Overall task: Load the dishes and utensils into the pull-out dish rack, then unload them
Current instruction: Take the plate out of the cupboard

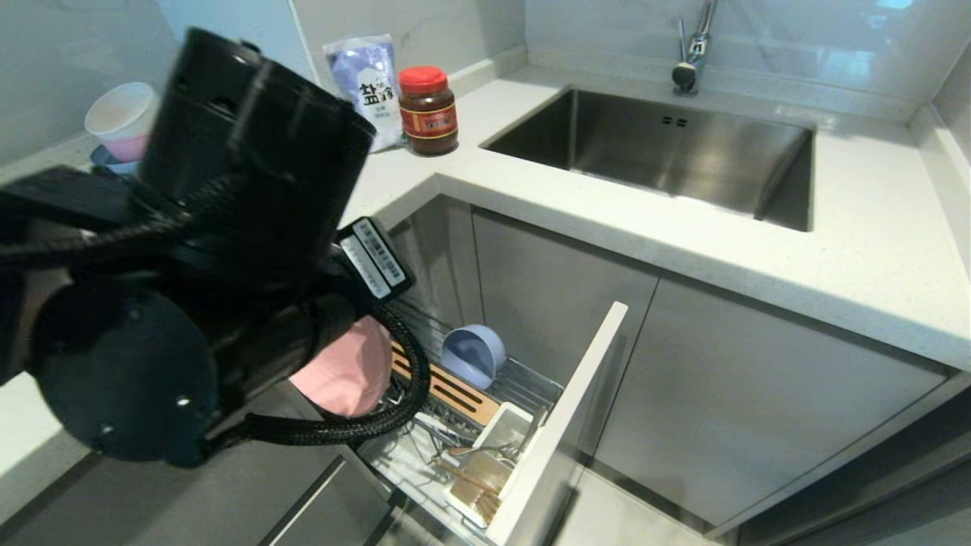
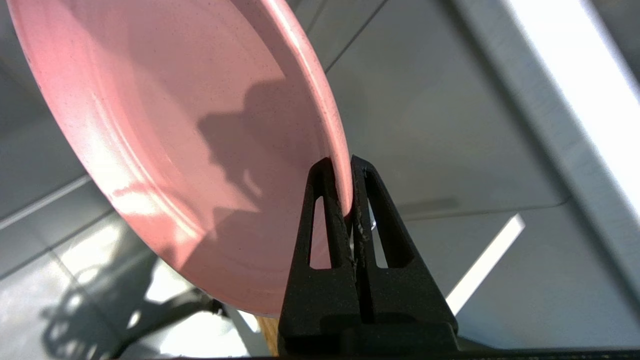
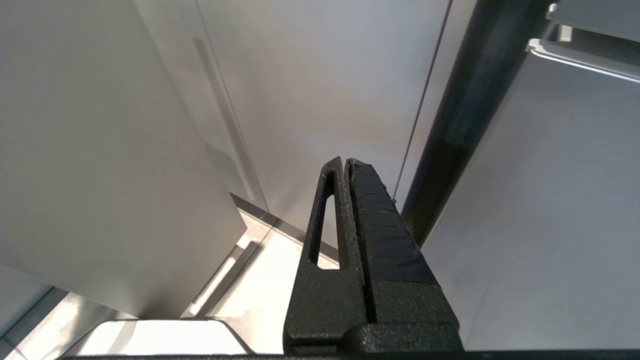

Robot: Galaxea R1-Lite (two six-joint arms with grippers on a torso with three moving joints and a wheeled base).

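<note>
Gripping the rim of the large pink plate [image 2: 190,150], the left gripper [image 2: 348,165] has its two black fingers clamped on the plate's edge, and the head view shows the plate [image 1: 350,369] tilted on edge over the near end of the pull-out dish rack [image 1: 485,394], largely hidden behind the left arm [image 1: 212,250] that fills the left of that view. Writing is sparse: a barcode sticker [image 1: 373,258] on the arm and two large Chinese characters on a blue-and-white bag [image 1: 366,87] — beside it stands a red-lidded jar [image 1: 428,110] with a red label too small to read. Both sit on a pale speckled countertop [image 1: 683,227] that wraps a corner and carries a steel sink [image 1: 667,152] under a chrome tap [image 1: 694,45]. Below, among grey cabinet fronts, the rack is drawn out — the blue-grey bowl [image 1: 474,355] stands on its side among the tines past the slotted wooden bar [image 1: 455,390], and silver cutlery [image 1: 485,451] and chopsticks [image 1: 474,481] lie in the white cutlery box [image 1: 493,462] behind the pale front panel [image 1: 565,425]. Stacked bowls [image 1: 121,121] sit at far left. The right gripper [image 3: 346,167] hangs beside plain cabinet panels, fingers pressed together on nothing.
</note>
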